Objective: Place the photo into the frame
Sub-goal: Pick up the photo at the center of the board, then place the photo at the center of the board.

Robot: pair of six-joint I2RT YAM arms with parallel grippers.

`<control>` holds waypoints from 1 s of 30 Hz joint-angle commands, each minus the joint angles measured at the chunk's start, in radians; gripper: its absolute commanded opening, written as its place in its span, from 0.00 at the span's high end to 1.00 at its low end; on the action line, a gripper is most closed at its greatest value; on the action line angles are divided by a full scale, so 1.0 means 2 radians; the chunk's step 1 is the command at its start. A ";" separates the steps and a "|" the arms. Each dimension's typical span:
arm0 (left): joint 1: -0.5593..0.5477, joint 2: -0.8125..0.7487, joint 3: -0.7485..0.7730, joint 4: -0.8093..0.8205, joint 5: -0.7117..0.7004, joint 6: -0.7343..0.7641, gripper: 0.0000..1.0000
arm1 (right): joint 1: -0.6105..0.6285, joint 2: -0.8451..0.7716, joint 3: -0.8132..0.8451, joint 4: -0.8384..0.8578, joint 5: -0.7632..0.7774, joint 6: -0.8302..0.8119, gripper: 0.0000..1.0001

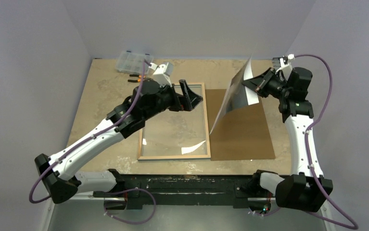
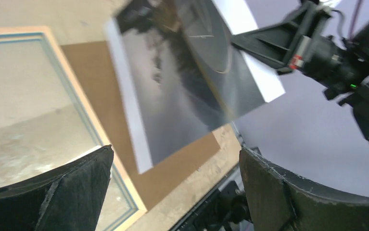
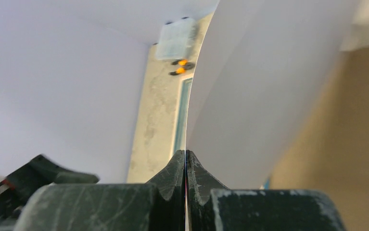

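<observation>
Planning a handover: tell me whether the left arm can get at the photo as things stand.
Probably yes. The left gripper is open over the frame at its far right corner, facing the photo that the right gripper holds up on edge; nothing stands between them.

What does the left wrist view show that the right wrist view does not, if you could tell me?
Only the left wrist view shows the photo's printed grey side, the brown board behind it, and the left gripper open. Only the right wrist view shows the photo's plain white back, plus a clear plastic box and orange-tipped items at the far end of the table. Both show the right gripper shut on the photo, and part of the frame.
</observation>
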 commanded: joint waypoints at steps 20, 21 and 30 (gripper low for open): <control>0.052 -0.096 -0.102 -0.150 -0.220 -0.051 0.01 | 0.219 -0.015 0.007 0.180 -0.034 0.100 1.00; 0.052 -0.102 -0.105 -0.155 -0.227 -0.055 0.01 | 0.218 -0.024 -0.016 0.167 -0.026 0.090 1.00; 0.053 -0.107 -0.115 -0.160 -0.239 -0.062 0.02 | 0.219 -0.104 -0.255 0.064 0.045 0.059 1.00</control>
